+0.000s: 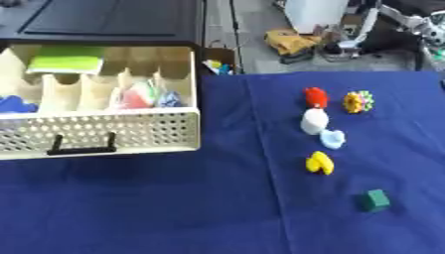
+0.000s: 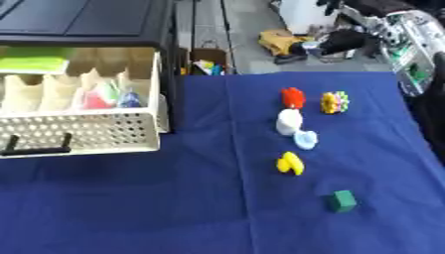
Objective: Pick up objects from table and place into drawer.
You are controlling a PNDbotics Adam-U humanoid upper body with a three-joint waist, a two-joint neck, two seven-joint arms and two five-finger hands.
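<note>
Beyond the worktop's far right corner, the right arm [image 2: 402, 37] shows a silver casing with small green marks, ending in a blurred black right hand [image 2: 344, 41].

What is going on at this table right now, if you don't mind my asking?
Nothing is being handled at this moment; only the right robot hand is in view. The cream drawer stands pulled open on the left, already holding a few things. Six small toys wait on the blue cloth, from a red one down to a green block.

This looks like a robotics lab: a bench [image 1: 174, 208] under blue cloth, a bare concrete floor [image 1: 257, 44] behind it, and machinery with cabling [image 2: 396, 34] crowding the far corner.
</note>
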